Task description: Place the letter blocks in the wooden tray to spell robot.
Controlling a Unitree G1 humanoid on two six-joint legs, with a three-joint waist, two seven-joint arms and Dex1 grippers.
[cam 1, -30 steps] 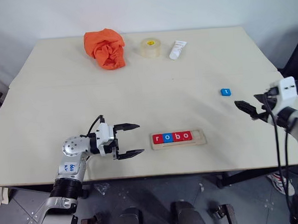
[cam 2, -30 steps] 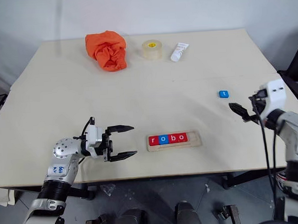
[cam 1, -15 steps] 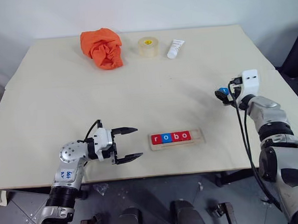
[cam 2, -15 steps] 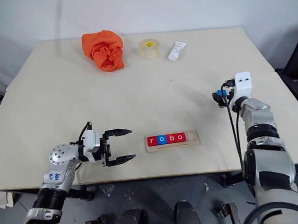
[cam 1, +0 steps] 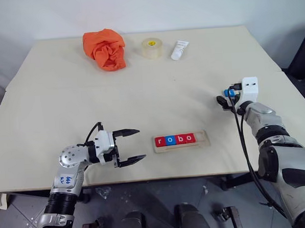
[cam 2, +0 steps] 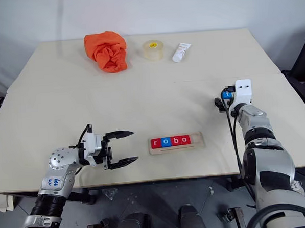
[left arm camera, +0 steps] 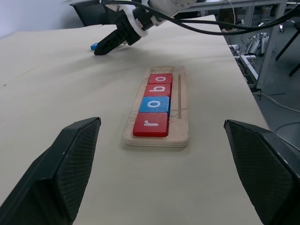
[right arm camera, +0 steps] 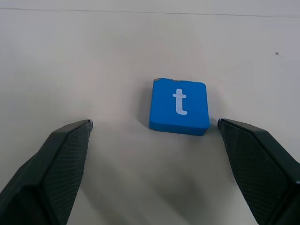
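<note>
Blocks r, o, b and o [cam 1: 175, 140] already sit in the tray [cam 1: 203, 139], and its last spot is bare. The right gripper [right arm camera: 152, 133] has just reached forward to the blue t block [right arm camera: 179, 106], fingers wide apart on either side of it. That block lies well right of the tray. The left gripper [cam 1: 132, 145] waits wide apart, left of the tray. Next it should pinch.

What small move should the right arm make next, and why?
Probably ease the right gripper forward and down until its open fingers flank the blue t block, then close. The block lies flat on the table, just ahead of the fingertips and untouched. The wooden tray already reads r, o, b, o, with its last slot free.
</note>
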